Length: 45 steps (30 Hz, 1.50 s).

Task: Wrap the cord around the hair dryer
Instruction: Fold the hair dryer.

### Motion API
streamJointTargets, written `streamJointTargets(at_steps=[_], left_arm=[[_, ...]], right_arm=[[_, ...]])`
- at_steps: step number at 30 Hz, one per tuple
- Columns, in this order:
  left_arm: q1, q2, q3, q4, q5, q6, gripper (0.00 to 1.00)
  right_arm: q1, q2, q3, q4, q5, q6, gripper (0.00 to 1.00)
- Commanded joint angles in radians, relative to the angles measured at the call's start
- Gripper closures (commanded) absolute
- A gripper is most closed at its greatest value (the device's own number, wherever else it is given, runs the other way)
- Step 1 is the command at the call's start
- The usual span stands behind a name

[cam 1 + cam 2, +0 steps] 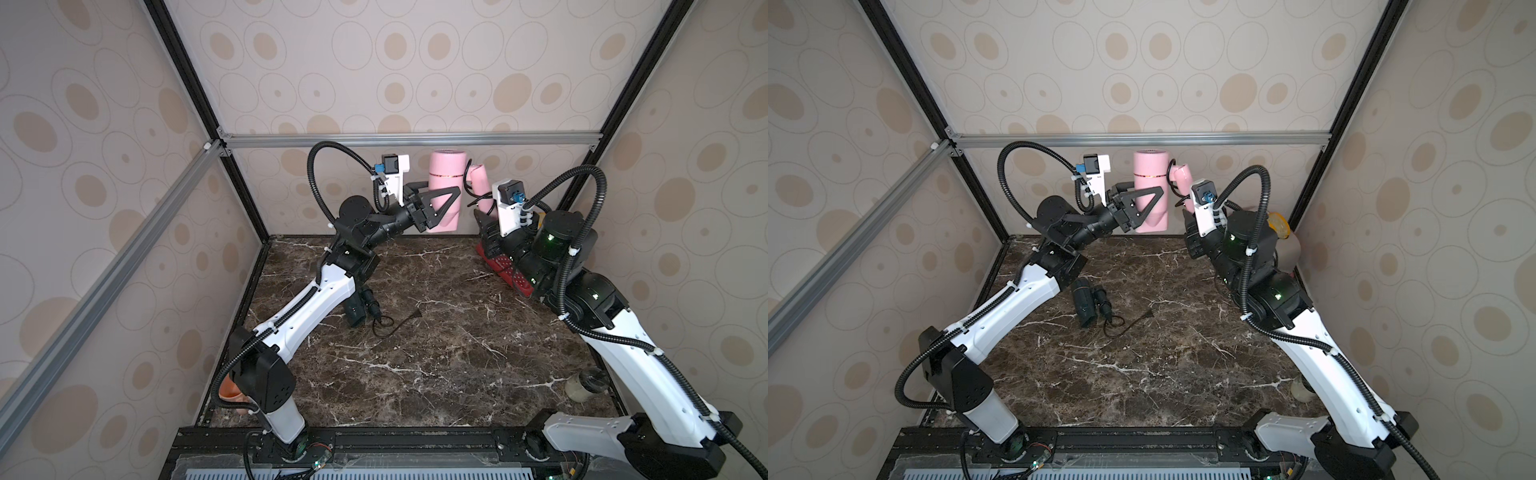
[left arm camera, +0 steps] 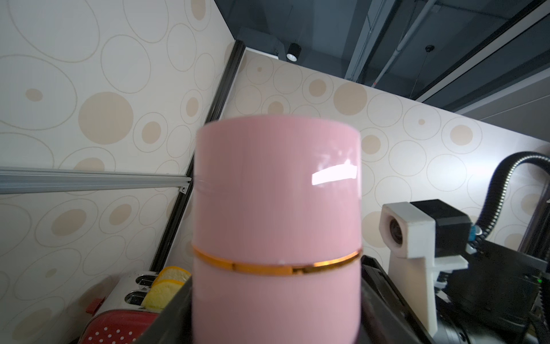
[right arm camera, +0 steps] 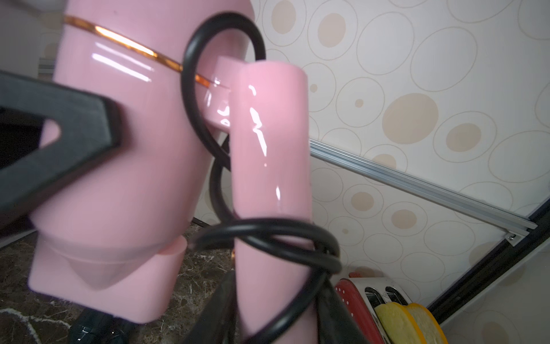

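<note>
The pink hair dryer [image 1: 446, 178] is held up off the table near the back wall, barrel upright. My left gripper [image 1: 451, 195] is shut on the barrel below its gold ring [image 2: 276, 268], and the black fingers [image 2: 378, 286] flank it in the left wrist view. The folded handle [image 3: 268, 149] hangs beside the barrel. My right gripper [image 3: 273, 321] is shut on the handle's lower end. The black cord [image 3: 190, 89] loops between barrel and handle and circles the handle just above the right jaws. Its plug is hidden.
A black hair dryer [image 1: 359, 309] with its own cord and plug [image 1: 409, 318] lies on the marble table [image 1: 415, 374] under my left arm. A red toaster [image 1: 505, 270] with bread slices [image 3: 407, 324] stands back right. A jar [image 1: 584, 384] sits front right.
</note>
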Motion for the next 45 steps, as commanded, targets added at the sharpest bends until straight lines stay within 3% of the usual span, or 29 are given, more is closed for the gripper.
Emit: streamJointTargets(at_steps=[1, 15, 22, 23, 27, 32, 35, 39, 45], left_arm=[[-0.083, 0.063, 0.055, 0.11, -0.026, -0.077, 1.0], [-0.113, 0.133, 0.159, 0.172, -0.062, -0.172, 1.0], [-0.124, 0.134, 0.206, 0.097, -0.048, -0.124, 1.0], [-0.125, 0.118, 0.202, 0.067, -0.045, -0.097, 0.97], [-0.124, 0.059, 0.18, -0.03, -0.057, 0.013, 0.51], [-0.124, -0.003, 0.161, -0.154, -0.087, 0.137, 0.3], [-0.122, -0.038, 0.195, -0.338, -0.095, 0.251, 0.14], [-0.118, -0.092, 0.235, -0.579, -0.124, 0.412, 0.05], [-0.1, -0.154, 0.211, -0.75, -0.138, 0.491, 0.01]], right_arm=[[0.105, 0.049, -0.021, 0.063, -0.26, 0.031, 1.0], [0.19, 0.108, -0.035, 0.091, -0.379, 0.065, 1.0], [0.216, 0.091, -0.028, 0.096, -0.267, 0.005, 1.0], [0.215, 0.078, -0.033, 0.097, -0.248, -0.003, 1.0], [0.215, 0.036, -0.033, 0.074, -0.189, -0.039, 1.0], [0.214, 0.001, -0.047, 0.039, -0.161, -0.06, 1.0], [0.214, -0.029, -0.074, 0.015, -0.139, -0.049, 1.0], [0.213, -0.077, -0.122, -0.01, -0.11, -0.032, 1.0], [0.212, -0.127, -0.176, -0.012, -0.087, -0.004, 1.0]])
